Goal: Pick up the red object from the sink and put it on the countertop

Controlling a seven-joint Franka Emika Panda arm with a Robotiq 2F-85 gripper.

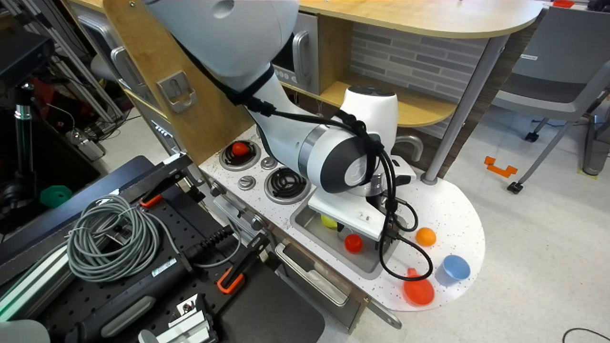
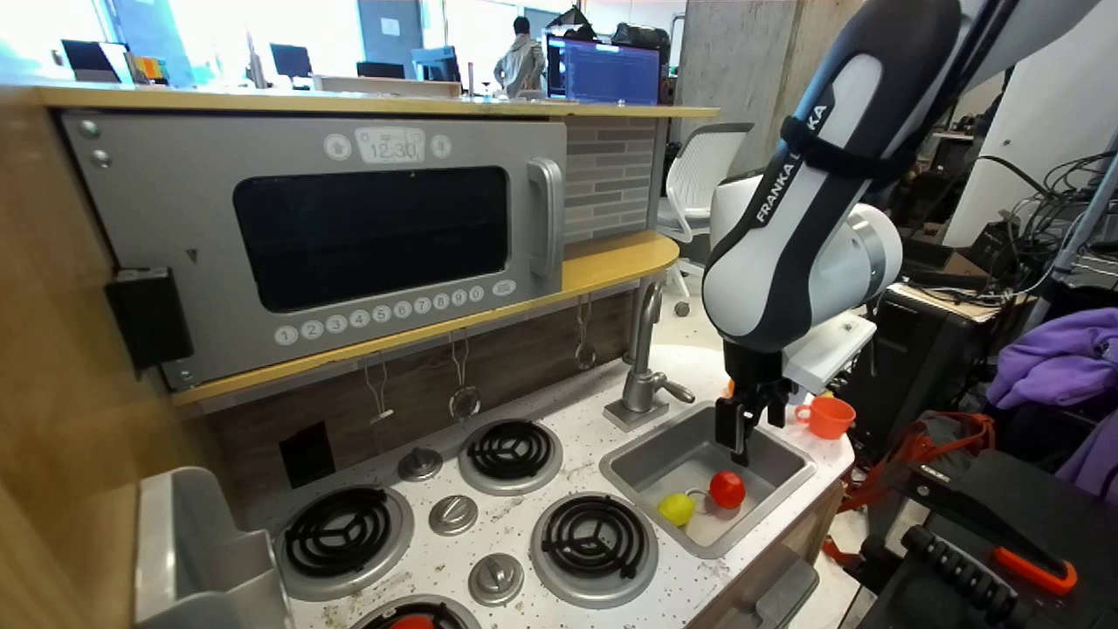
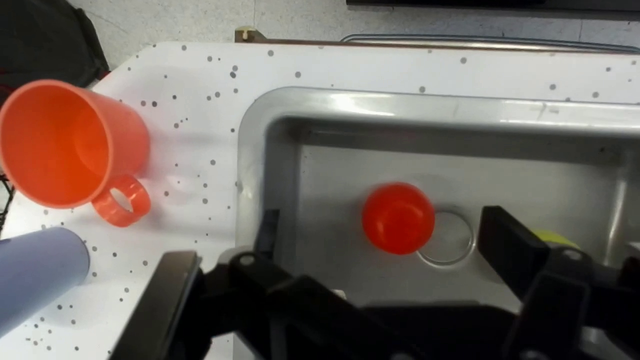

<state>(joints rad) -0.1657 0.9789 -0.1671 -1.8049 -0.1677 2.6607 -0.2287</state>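
The red object (image 1: 353, 243) is a round red ball on the floor of the grey metal sink (image 3: 440, 110). It also shows in the other views (image 2: 727, 490) (image 3: 398, 218), beside the round drain ring. My gripper (image 3: 384, 225) is open and empty over the sink, pointing down. In the wrist view its fingers stand apart on either side of the red object, which lies slightly forward of the fingertips. In an exterior view the gripper (image 2: 741, 437) is above and behind the red object, apart from it. The white countertop (image 1: 457, 214) surrounds the sink.
A yellow piece (image 2: 676, 508) lies in the sink near the red object. A faucet (image 2: 642, 376) stands behind the sink. At the rounded end are a red-orange cup (image 1: 419, 290), a blue cup (image 1: 452, 270) and an orange piece (image 1: 425, 237). Another red piece (image 1: 239, 148) sits on a burner.
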